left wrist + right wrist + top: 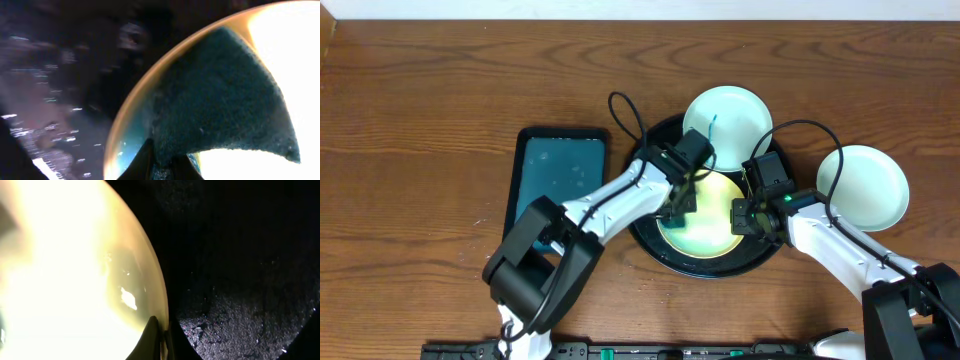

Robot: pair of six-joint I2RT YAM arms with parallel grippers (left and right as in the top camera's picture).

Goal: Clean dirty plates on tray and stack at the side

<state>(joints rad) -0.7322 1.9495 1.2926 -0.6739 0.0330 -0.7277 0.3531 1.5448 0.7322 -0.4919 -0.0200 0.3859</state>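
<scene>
A pale yellow plate [710, 225] lies in the round black tray [655, 245]. My left gripper [680, 203] is shut on a dark blue sponge [220, 100] and presses it on the yellow plate [280, 30]. My right gripper [743, 216] is shut on the yellow plate's right rim; in the right wrist view the fingers [160, 341] pinch the plate's edge [75, 270] above the tray [240, 280]. A pale cyan plate [727, 118] with a thin blue smear rests on the tray's far rim. A second pale cyan plate [863, 187] lies on the tabletop to the right.
A rectangular teal tray [560, 175] lies left of the black tray, with no sponge in it. Black cables loop above both wrists. Brown wood-grain tabletop [420, 120] stretches to the left and far side.
</scene>
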